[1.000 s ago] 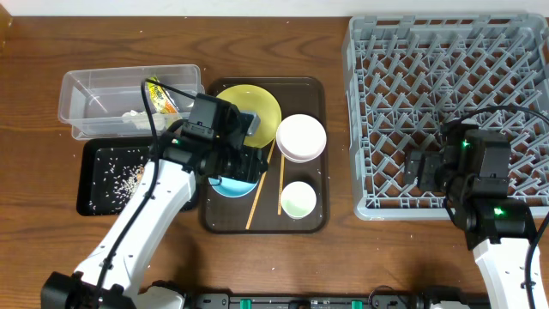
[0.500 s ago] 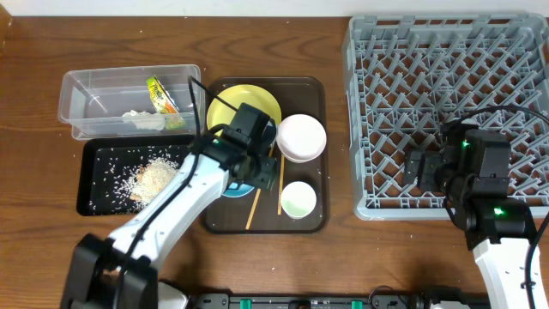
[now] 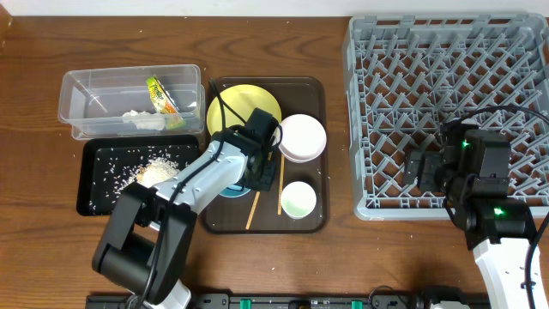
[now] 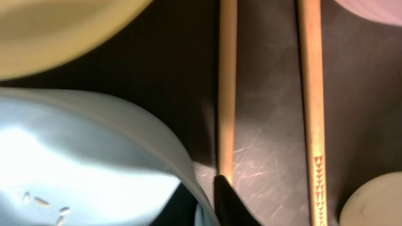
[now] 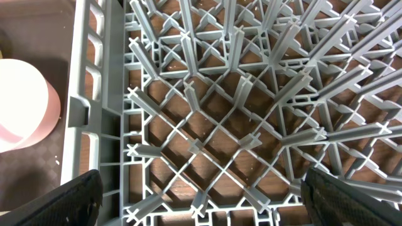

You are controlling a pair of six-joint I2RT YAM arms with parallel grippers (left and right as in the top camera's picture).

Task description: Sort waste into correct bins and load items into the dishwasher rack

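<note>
My left gripper [image 3: 257, 166] [image 4: 207, 202] is shut on the rim of the light blue bowl [image 3: 228, 186] [image 4: 94, 150], one finger inside and one outside. A few rice grains cling inside the bowl. Two wooden chopsticks [image 3: 280, 183] [image 4: 227, 88] lie just right of it. The yellow plate [image 3: 233, 108], pale pink bowl [image 3: 301, 137] and white cup [image 3: 298, 199] sit on the same brown tray. My right gripper [image 3: 422, 167] [image 5: 213, 204] hangs open and empty over the grey dishwasher rack [image 3: 446, 51] [image 5: 220, 94]. The clear tub [image 3: 99, 90] holds the snack wrapper [image 3: 160, 94] and paper scrap [image 3: 141, 120]. Rice [image 3: 153, 172] lies in the black tray [image 3: 93, 193].
The dark brown serving tray [image 3: 313, 225] stands between the bins on the left and the rack on the right. The rack is empty. A strip of bare wooden table [image 3: 339, 129] separates tray and rack.
My left arm came straight down to the blue bowl's right side, and its jaws closed on the rim. The right arm has not moved.
</note>
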